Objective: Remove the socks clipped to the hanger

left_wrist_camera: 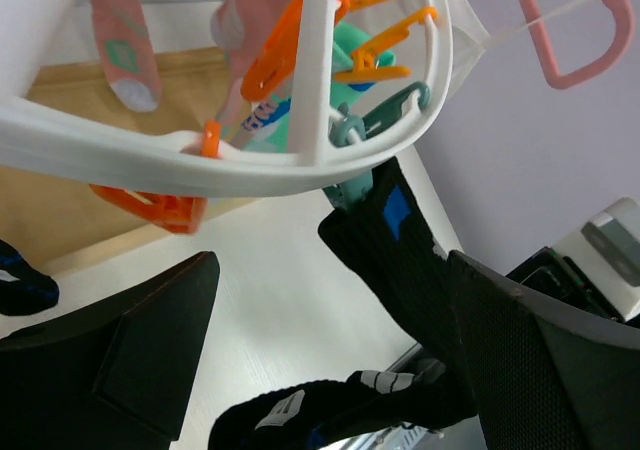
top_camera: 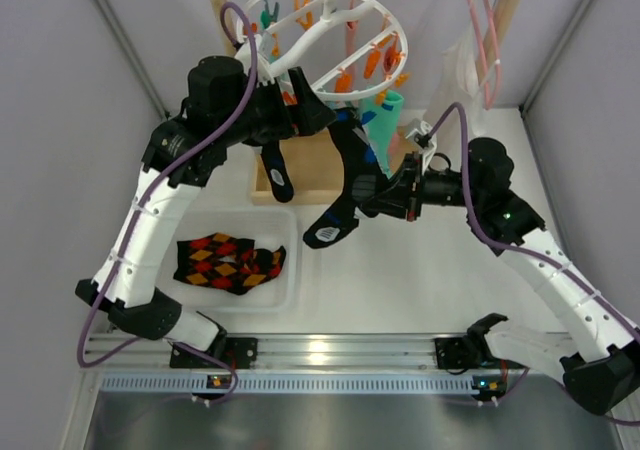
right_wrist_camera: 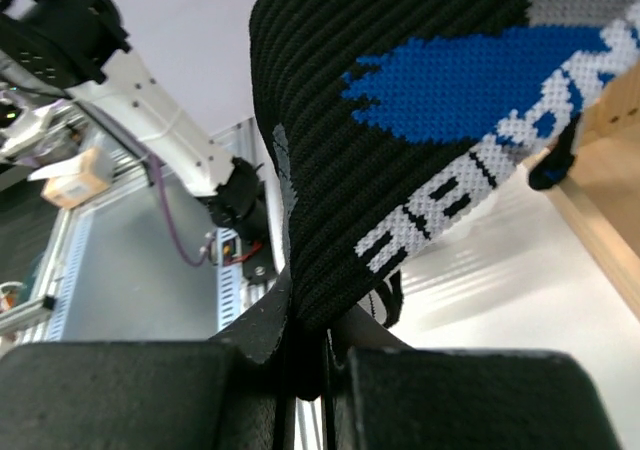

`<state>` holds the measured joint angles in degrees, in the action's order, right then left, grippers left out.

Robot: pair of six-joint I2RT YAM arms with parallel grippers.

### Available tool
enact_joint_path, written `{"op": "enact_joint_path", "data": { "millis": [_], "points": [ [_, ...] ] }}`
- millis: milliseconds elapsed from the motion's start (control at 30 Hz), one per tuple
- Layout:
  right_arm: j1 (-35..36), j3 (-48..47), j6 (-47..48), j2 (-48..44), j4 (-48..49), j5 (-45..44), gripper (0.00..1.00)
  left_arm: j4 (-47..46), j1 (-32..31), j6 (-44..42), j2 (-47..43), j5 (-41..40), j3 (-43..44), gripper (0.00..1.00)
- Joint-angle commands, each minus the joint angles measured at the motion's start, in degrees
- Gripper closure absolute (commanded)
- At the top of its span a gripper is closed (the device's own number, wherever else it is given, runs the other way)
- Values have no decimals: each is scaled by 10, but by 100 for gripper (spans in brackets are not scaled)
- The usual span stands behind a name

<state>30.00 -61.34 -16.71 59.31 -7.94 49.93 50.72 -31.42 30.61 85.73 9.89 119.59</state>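
From overhead, the black sock's [top_camera: 350,170] top end vanishes under the hanger's [top_camera: 330,45] near rim. Just below the hanger, the sock covers the right tool's [top_camera: 378,198] fingertips. Pink socks [left_wrist_camera: 125,40] beneath the hanger are partly hidden by it.

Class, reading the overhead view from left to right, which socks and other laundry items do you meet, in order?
red-and-yellow diamond sock → small dark hanging sock → black and blue sock → pink hanger. The white ring hanger spans several of these, so it is left out.
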Motion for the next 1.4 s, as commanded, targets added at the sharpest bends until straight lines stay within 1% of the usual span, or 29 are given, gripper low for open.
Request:
{"op": "enact_joint_path", "data": {
  "millis": [0,133,167,200,300,433,533,633,667,800,967,1100,1167,1200,1233,1333,1367],
  "points": [
    [-33,-50,-18,-9,-3,118,100,-141,0,55,-46,42,-70,2],
    [-60,-68,-32,-9,-15,183,100,-237,0,88,-83,46,-162,3],
    [-65,-74,-39,-9,-18,192,100,-254,0,95,-96,47,-178,3],
    [-71,-79,-39,-10,-24,199,100,-290,0,109,-102,48,-212,4],
    [-74,-91,-28,-11,-51,214,100,-342,0,136,-118,50,-269,5],
    [-76,-78,-3,-17,-79,212,100,-418,-1,170,-112,54,-293,8],
    [-76,-59,17,-24,-95,208,100,-442,-7,177,-96,52,-293,8],
    [-77,-50,47,-35,-120,211,100,-488,-9,187,-75,65,-295,9],
    [-77,-48,52,-35,-122,213,100,-518,-9,189,-70,68,-294,12],
    [-78,-49,57,-36,-124,215,100,-565,-10,201,-43,87,-290,16],
    [-78,-60,58,-25,-124,215,100,-580,-15,209,-26,90,-288,19],
    [-78,-62,63,-22,-123,208,100,-587,-32,209,-34,69,-303,19],
    [-78,-62,63,-15,-123,206,100,-592,-43,206,-38,51,-313,17],
    [-79,-62,65,-14,-125,198,100,-592,-48,203,-46,39,-315,15],
    [-79,-62,69,-12,-129,192,100,-592,-60,201,-51,30,-320,11],
    [-83,-54,77,-7,-126,180,100,-591,-83,194,-80,-19,-345,10],
    [-85,-52,76,-4,-122,178,100,-592,-87,193,-90,-35,-369,8]
  ]
}}
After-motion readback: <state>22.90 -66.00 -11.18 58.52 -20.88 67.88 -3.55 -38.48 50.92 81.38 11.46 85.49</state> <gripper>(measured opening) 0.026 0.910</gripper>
